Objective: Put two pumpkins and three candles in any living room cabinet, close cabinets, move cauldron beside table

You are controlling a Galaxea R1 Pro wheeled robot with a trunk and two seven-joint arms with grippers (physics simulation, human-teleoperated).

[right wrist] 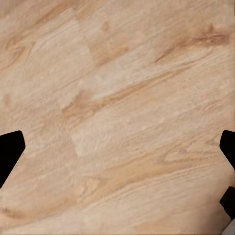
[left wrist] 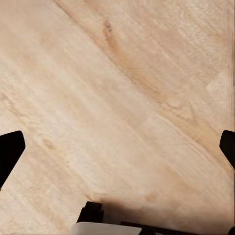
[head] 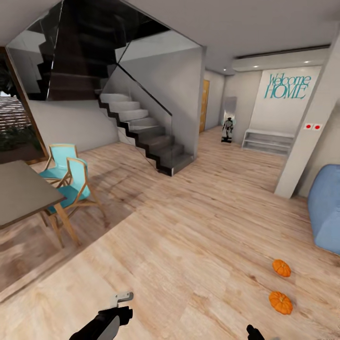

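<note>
Two small orange pumpkins lie on the wooden floor at the lower right of the head view, one (head: 281, 267) a little farther off than the other (head: 280, 302). My left arm (head: 106, 323) and the tip of my right arm (head: 255, 332) show at the bottom edge, well short of them. In the wrist views, my left gripper (left wrist: 117, 152) and right gripper (right wrist: 117, 152) are both open, with dark fingertips (left wrist: 10, 152) (right wrist: 10, 149) far apart over bare floor planks. The candles, the cabinet and the cauldron are out of view.
A grey table (head: 19, 193) with two teal chairs (head: 71, 182) stands at the left. A staircase (head: 146, 137) rises in the middle distance. A blue sofa (head: 327, 208) and a white pillar (head: 307, 137) are at the right, with a low white shelf (head: 267, 140) beyond.
</note>
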